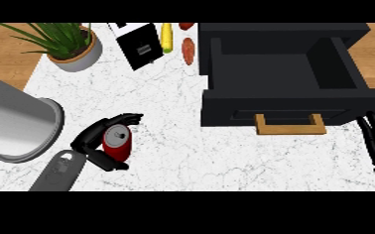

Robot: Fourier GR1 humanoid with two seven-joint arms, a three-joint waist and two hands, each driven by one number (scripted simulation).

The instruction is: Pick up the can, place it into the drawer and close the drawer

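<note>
White marble counter (176, 129): the red can (118, 144) stands near its front-left edge, the left hand (95, 141) curled round its sides. Rigid, light, probably slick metal; mid-body is the sensible hold. The drawer (282, 74) stands open.

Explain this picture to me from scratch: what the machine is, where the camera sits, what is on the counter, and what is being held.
The camera looks down from a humanoid robot's head at a marble counter. The grey forearm entering at lower left ends in its black left hand, curled round a red can. The right hand is just in view at the right edge. At right stands a black drawer, pulled open, with a wooden handle. Elsewhere: a potted plant, a grey pot, a black box and some vegetables.
</note>
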